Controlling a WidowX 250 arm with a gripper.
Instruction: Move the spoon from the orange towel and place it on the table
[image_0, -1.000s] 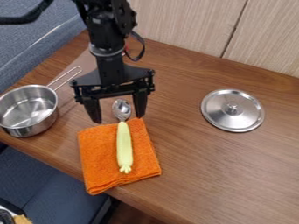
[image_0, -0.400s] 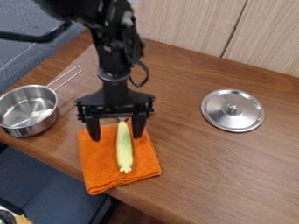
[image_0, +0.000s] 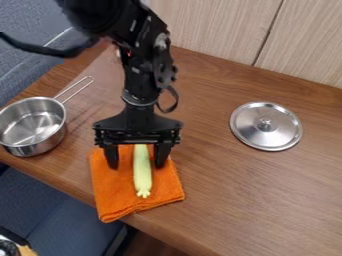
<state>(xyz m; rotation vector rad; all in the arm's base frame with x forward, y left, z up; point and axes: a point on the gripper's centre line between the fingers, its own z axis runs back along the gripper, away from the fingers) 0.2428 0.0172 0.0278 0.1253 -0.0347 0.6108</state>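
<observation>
Spoon (image_0: 142, 175) sits on the orange towel (image_0: 113, 192), yellowish handle toward 6 o'clock, gripper (image_0: 136, 167) over it, jaws pretty wide (pan (image_0: 33, 149) at 10 o'clock, lid (image_0: 266, 135) at 2, btw).

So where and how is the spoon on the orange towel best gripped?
I'd take the spoon by the middle of its pale handle, from above, with the open tool closing across its long sides. The handle lies lengthwise between the fingers on the towel, narrow enough to pinch.
</observation>
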